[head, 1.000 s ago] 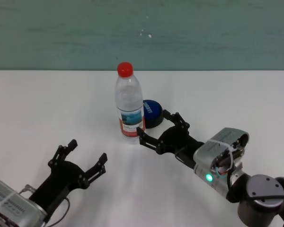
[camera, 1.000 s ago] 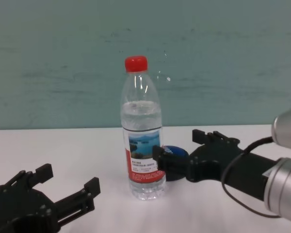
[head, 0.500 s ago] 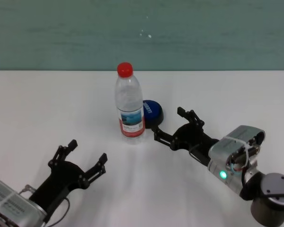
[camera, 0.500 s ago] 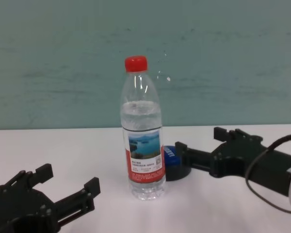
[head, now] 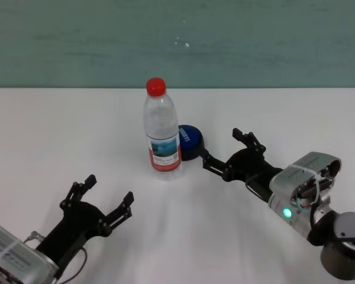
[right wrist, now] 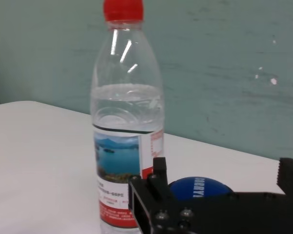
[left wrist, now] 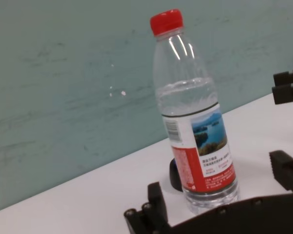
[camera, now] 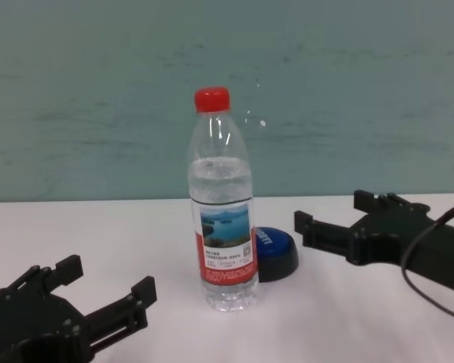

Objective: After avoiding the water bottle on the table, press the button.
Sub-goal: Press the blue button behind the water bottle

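Note:
The water bottle (head: 163, 136) stands upright on the white table (head: 59, 130), clear with a red cap and a lake label. Just behind it to the right lies the low blue button (head: 190, 141). My right gripper (head: 220, 145) is open, right of the button and apart from it, fingertips pointing toward it. In the right wrist view the button (right wrist: 200, 187) shows between the open fingers (right wrist: 151, 195), with the bottle (right wrist: 124, 141) beside it. My left gripper (head: 110, 188) rests open near the table's front left, well short of the bottle (camera: 222, 227).
A teal wall (head: 254, 41) runs behind the table's far edge. Bare white tabletop lies to the left of the bottle and to the right of the button (camera: 274, 248).
My right gripper has swung to the right, away from the bottle's front, and now sits right of the button. Bottle, button and left arm have not moved.

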Available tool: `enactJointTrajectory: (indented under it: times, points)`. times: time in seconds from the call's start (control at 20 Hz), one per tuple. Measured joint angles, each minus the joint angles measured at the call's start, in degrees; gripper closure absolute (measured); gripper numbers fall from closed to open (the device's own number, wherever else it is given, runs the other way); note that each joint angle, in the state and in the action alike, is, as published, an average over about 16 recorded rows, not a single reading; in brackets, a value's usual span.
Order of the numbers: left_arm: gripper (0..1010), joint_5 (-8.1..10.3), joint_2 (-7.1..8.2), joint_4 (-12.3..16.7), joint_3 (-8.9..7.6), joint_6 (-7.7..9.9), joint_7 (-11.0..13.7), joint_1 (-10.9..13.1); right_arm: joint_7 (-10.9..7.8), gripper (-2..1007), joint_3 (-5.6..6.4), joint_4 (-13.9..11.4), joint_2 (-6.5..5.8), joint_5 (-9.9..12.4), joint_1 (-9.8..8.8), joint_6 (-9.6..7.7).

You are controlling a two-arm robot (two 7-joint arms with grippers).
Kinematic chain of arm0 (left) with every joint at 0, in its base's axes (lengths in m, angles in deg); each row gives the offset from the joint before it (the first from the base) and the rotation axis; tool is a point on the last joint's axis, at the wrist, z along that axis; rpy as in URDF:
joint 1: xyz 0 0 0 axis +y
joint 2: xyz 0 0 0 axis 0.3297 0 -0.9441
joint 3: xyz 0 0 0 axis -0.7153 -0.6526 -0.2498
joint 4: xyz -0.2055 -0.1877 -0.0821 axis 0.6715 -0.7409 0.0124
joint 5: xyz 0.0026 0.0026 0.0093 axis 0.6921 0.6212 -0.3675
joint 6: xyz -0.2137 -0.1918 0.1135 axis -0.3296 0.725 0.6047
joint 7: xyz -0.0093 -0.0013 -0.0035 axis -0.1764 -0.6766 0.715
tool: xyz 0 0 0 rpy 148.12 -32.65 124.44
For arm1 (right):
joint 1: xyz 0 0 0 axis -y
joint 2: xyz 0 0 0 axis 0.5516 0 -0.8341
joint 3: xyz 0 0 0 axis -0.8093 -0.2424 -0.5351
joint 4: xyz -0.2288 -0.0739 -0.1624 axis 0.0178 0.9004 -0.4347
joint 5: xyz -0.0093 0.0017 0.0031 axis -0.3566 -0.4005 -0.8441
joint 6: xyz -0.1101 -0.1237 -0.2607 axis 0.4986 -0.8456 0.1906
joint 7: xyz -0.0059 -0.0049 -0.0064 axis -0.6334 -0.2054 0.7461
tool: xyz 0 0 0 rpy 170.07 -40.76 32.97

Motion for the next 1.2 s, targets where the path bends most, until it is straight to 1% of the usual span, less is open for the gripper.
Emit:
enactJointTrajectory:
  times: [0.45,0.7,0.95,1.2]
  points:
    - [10,0.00,0.00,0.0,0.00,0.00,0.0,0.0,0.46,1,1.56,0.9,-0.45,0.0,0.18,0.23]
    - [10,0.00,0.00,0.0,0.00,0.00,0.0,0.0,0.50,1,2.10,1.7,-0.47,0.0,0.61,0.25]
    - [10,0.00,0.00,0.0,0.00,0.00,0.0,0.0,0.34,1,2.11,3.3,-0.09,-0.1,1.98,0.11]
    - [10,0.00,0.00,0.0,0.00,0.00,0.0,0.0,0.12,1,1.80,5.7,0.56,-0.3,4.26,-0.20]
